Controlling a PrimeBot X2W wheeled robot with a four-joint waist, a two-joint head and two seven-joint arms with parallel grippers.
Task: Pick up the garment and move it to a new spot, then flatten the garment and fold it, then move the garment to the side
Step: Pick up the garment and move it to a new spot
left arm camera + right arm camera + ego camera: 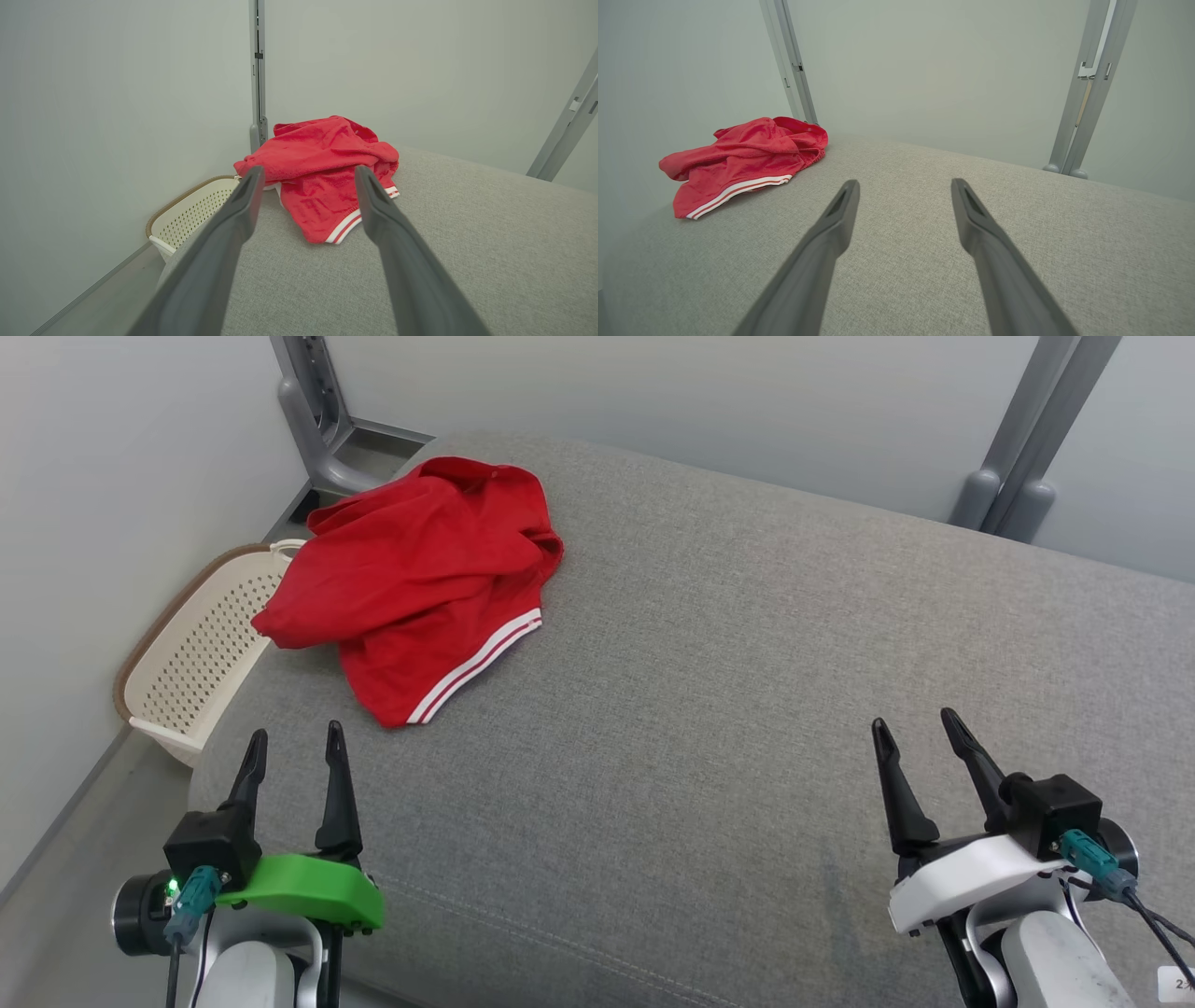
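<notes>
**Approach to the first pick of the crumpled garment**

The red garment (pixel 420 588) lies bunched in the upper left of the head view, at a corner of the grey padded surface (pixel 709 709). One lobe overhangs the edge above a perforated basket (pixel 201 653). The white-striped hem points toward the lower centre of the frame. The left gripper (pixel 296 733), at lower left, has its fingers spread apart and empty, short of the cloth. The right gripper (pixel 913 719), at lower right, is likewise apart and empty, well away from the garment.

The step in hand appears to be the opening pick. The left arm is nearer, and its wrist view frames the heap between its fingers. A sound grasp would probably take a raised fold on top rather than the thin hem. It should pinch cloth only, not the padding, and lift clear before travel so the overhanging lobe does not drag.
</notes>
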